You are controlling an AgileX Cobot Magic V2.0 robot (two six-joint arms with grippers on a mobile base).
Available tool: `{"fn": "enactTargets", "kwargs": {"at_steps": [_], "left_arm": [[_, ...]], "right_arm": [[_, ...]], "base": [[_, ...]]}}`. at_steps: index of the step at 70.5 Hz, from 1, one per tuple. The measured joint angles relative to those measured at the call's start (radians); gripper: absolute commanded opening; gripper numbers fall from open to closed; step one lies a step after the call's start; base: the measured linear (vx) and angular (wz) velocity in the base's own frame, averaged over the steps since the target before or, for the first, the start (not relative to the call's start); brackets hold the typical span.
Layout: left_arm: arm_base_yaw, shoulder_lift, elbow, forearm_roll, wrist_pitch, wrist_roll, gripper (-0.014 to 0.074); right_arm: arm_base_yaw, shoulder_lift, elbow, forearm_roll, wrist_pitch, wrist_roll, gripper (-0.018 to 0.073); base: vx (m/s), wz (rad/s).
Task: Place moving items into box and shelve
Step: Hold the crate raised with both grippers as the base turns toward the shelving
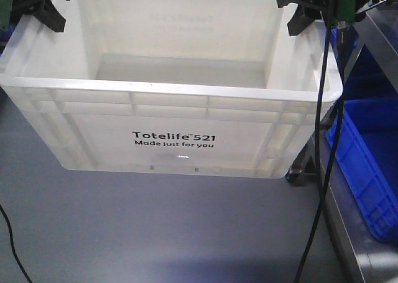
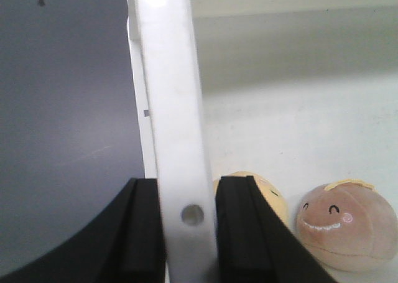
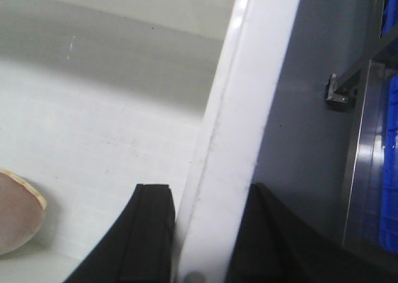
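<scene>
Box (image 1: 93, 118): a white ribbed-rim crate with its open top up. Its long axis runs left to right across the front view, and the long side printed "Totelife 521 Made just for you" faces the camera.
Box position: it is over the grey surface (image 1: 155, 233), between the two arms. Whether it rests there or is lifted cannot be told.
Left tool (image 1: 46, 12): it is at the box's left short end. In the left wrist view its two black fingers (image 2: 245, 233) straddle the upright wall (image 2: 171, 109), one outside and one inside, pressed to both faces and clamped on it.
Right tool (image 1: 298, 12): it is at the right short end. In the right wrist view the fingers (image 3: 149, 233) sit on either side of the wall (image 3: 242, 121), closed against it.
Cream-yellow toy (image 2: 273, 199): it is on the box floor near the left wall, half hidden behind the inner finger.
Reddish-brown toy (image 2: 345, 227): it is just beside the cream one, its smiling face toward the left wrist camera and its yellow patch on top. An edge of it shows low in the right wrist view (image 3: 15, 218).
Blue bins (image 1: 367, 171): they are to the right of the box, under a metal frame (image 1: 379, 34).
Black cable (image 1: 320, 140): it hangs down past the box's right front corner.
</scene>
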Motion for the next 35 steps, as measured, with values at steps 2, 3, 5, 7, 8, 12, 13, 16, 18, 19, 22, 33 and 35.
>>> {"fn": "enactTargets", "kwargs": {"at_steps": [2, 3, 5, 7, 8, 12, 13, 16, 18, 19, 22, 33, 35], "left_arm": [[0.000, 0.000, 0.000, 0.000, 0.000, 0.000, -0.0017], [0.000, 0.000, 0.000, 0.000, 0.000, 0.000, -0.0017], [0.000, 0.000, 0.000, 0.000, 0.000, 0.000, -0.0017], [0.000, 0.000, 0.000, 0.000, 0.000, 0.000, -0.0017], [0.000, 0.000, 0.000, 0.000, 0.000, 0.000, -0.0017], [0.000, 0.000, 0.000, -0.001, 0.000, 0.000, -0.0017], [0.000, 0.000, 0.000, -0.001, 0.000, 0.000, -0.0017], [0.000, 0.000, 0.000, -0.001, 0.000, 0.000, -0.0017], [0.000, 0.000, 0.000, -0.001, 0.000, 0.000, -0.0017], [0.000, 0.000, 0.000, -0.001, 0.000, 0.000, -0.0017], [0.000, 0.000, 0.000, -0.002, 0.000, 0.000, -0.0017], [0.000, 0.000, 0.000, -0.001, 0.000, 0.000, -0.0017], [0.000, 0.000, 0.000, -0.001, 0.000, 0.000, -0.0017]], "right_arm": [[0.000, 0.000, 0.000, 0.000, 0.000, 0.000, -0.0012], [0.000, 0.000, 0.000, 0.000, 0.000, 0.000, -0.0012], [0.000, 0.000, 0.000, 0.000, 0.000, 0.000, -0.0012], [0.000, 0.000, 0.000, 0.000, 0.000, 0.000, -0.0012], [0.000, 0.000, 0.000, 0.000, 0.000, 0.000, -0.0012], [0.000, 0.000, 0.000, 0.000, 0.000, 0.000, -0.0012], [0.000, 0.000, 0.000, 0.000, 0.000, 0.000, -0.0012], [0.000, 0.000, 0.000, 0.000, 0.000, 0.000, -0.0012], [0.000, 0.000, 0.000, -0.001, 0.000, 0.000, -0.0012], [0.000, 0.000, 0.000, -0.001, 0.000, 0.000, -0.0012], [0.000, 0.000, 0.000, -0.001, 0.000, 0.000, -0.0012], [0.000, 0.000, 0.000, -0.001, 0.000, 0.000, -0.0012], [0.000, 0.000, 0.000, -0.001, 0.000, 0.000, -0.0012]], "base": [[0.47, -0.12], [0.48, -0.12], [0.48, -0.11], [0.48, -0.11], [0.49, -0.10], [0.49, -0.08], [0.50, -0.07], [0.50, -0.05], [0.51, -0.04], [0.51, -0.03], [0.51, -0.01], [0.52, 0.01], [0.52, 0.02]]}}
